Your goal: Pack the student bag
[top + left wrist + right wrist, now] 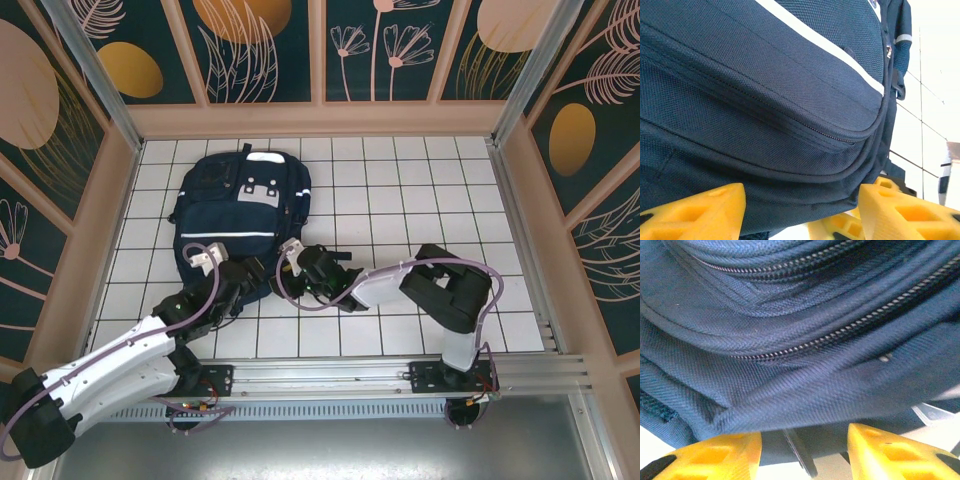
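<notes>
1. Yellow fingers of the left gripper stood apart, clamped on nothing, with the navy student bag pressing close just ahead of them.
2. The right gripper was also spread and unclamped, a closed zip running across the fabric directly ahead.
3. Seen from overhead, both grippers sat at the bag's near edge, and the bag lay flat beyond them on the white-tiled table.
</notes>
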Robot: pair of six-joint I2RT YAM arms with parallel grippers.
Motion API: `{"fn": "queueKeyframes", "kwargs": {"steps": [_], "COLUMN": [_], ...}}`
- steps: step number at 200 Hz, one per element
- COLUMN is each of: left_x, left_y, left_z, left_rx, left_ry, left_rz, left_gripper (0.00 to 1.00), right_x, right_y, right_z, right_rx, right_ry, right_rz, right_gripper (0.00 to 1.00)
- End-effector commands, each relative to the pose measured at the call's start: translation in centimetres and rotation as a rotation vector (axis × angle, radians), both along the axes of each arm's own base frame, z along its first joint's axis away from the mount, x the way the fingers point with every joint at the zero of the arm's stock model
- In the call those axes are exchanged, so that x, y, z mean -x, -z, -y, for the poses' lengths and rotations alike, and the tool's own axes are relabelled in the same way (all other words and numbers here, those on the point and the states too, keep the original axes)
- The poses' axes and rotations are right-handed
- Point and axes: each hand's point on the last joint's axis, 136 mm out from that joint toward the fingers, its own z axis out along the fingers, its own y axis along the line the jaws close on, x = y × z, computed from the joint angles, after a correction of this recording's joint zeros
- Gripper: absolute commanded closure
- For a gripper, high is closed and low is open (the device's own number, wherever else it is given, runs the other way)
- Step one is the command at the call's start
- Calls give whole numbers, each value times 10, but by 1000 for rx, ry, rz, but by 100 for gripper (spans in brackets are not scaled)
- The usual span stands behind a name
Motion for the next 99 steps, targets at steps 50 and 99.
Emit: {"fn": "queueKeyframes", "kwargs": {"steps": [50,99], "left_x": [6,20], "left_y": [9,0], "left_z": [2,27], "left_rx": [94,236], "left_ry": [-36,54], "left_rz": [-48,-125], "left_gripper": [33,35], "right_x": [8,12], "right_y": [4,-28], "right_z": [-12,3], "right_rx": [49,11], "right_ry": [-40,-10], "right_rz": [42,79], "right_gripper": [91,100]}}
